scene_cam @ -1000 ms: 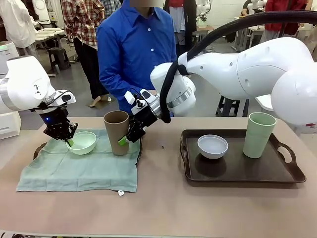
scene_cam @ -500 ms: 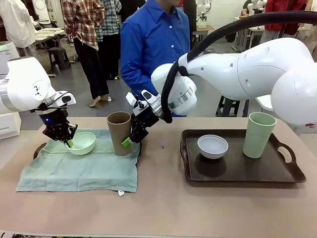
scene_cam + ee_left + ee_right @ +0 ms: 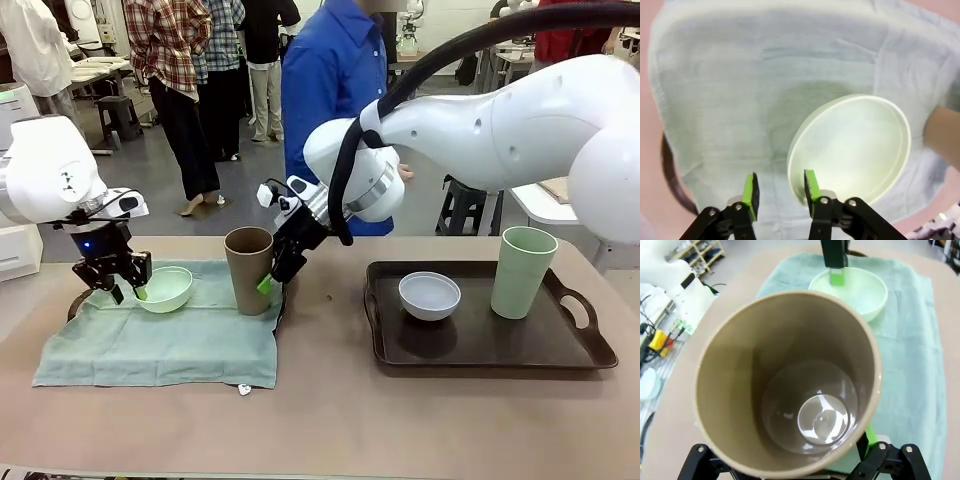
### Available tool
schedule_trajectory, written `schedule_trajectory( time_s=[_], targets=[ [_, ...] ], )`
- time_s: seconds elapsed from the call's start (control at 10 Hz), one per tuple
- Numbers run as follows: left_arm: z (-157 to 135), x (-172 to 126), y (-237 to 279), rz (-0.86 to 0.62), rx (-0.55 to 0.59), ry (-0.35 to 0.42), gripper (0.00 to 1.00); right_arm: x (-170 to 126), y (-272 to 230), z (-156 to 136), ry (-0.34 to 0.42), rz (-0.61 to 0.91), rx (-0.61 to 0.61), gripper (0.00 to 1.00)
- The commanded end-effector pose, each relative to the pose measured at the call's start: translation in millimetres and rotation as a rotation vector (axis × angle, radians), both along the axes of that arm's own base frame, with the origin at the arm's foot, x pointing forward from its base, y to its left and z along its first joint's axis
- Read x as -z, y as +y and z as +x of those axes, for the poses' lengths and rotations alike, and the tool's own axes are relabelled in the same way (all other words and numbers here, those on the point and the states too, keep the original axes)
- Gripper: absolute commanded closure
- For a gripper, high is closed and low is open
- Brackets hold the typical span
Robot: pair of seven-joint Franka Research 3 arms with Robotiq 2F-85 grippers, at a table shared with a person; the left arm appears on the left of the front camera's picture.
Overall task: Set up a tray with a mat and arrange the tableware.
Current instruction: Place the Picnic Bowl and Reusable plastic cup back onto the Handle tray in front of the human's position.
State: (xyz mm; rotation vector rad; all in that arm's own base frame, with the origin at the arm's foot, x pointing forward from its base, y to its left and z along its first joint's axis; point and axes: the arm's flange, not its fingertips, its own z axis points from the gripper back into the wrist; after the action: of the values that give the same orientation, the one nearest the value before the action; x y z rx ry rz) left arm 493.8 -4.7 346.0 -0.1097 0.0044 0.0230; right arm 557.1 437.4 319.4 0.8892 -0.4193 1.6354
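Observation:
A mint green bowl (image 3: 166, 288) and a brown cup (image 3: 250, 270) stand on the green mat (image 3: 160, 345), which covers a dark tray (image 3: 76, 303). My left gripper (image 3: 128, 290) is open at the bowl's left side. In the left wrist view its fingers (image 3: 811, 184) straddle the rim of the bowl (image 3: 855, 145) with gaps. My right gripper (image 3: 268, 282) is open beside the cup's right wall. In the right wrist view the cup (image 3: 790, 385) stands between its jaws, and one green pad (image 3: 868, 436) sits just off the wall.
A second dark tray (image 3: 590, 345) at the right holds a pale bowl (image 3: 430, 295) and a pale green cup (image 3: 522, 270). A person in a blue shirt (image 3: 330, 80) stands at the far side. Bare table lies along the near edge.
The brown cup has shifted a little to the right with my right gripper, whose jaws have widened. My left gripper has opened off the bowl's rim. The person has stepped right.

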Motion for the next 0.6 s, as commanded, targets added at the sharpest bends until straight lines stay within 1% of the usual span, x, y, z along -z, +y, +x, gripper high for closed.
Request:
schedule_trajectory(
  time_s=[0.0,0.1,0.2,0.4,0.5],
  targets=[
    [-17.3,-22.4,11.7,0.005,-0.007,0.008,0.35,-25.1,-25.7,-20.4,0.011,-0.058,0.080,0.00],
    [-26.6,-36.8,16.5,-0.004,-0.003,-0.002,0.26,-36.3,-36.7,-24.8,-0.001,-0.067,0.113,0.00],
    [-32.5,-51.2,17.5,-0.016,0.022,-0.033,0.17,-43.9,-43.0,-27.2,-0.010,-0.069,0.133,0.00],
    [-45.2,-77.2,12.3,-0.024,0.077,-0.080,0.17,-58.9,-53.8,-32.0,-0.023,-0.097,0.179,0.00],
    [-57.2,-92.2,6.5,-0.033,0.110,-0.102,0.17,-69.5,-59.8,-35.7,-0.008,-0.158,0.245,0.00]
  ],
)
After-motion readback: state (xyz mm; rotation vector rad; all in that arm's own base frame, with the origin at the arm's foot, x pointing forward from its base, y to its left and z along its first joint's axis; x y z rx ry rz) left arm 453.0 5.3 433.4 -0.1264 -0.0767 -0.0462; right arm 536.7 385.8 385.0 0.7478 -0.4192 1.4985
